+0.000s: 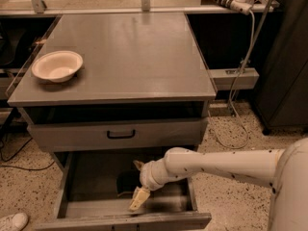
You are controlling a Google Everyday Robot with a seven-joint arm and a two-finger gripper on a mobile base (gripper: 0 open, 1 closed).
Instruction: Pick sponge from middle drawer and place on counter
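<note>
The middle drawer (77, 186) is pulled open at the bottom of the cabinet. The sponge (124, 182) shows as a small dark block on the drawer floor, left of centre. My gripper (136, 183) reaches down into the drawer from the right on the white arm. Its tan fingers are spread, one (138, 165) behind the sponge and one (137, 199) in front of it, so the sponge lies between them. The grey counter (130, 57) forms the cabinet top above.
A white bowl (57, 65) sits on the counter's left side. The upper drawer (120, 134) with a black handle is closed above the open one. A shelf bar (233, 76) and hanging cables are to the right. A shoe (12, 221) is on the floor at lower left.
</note>
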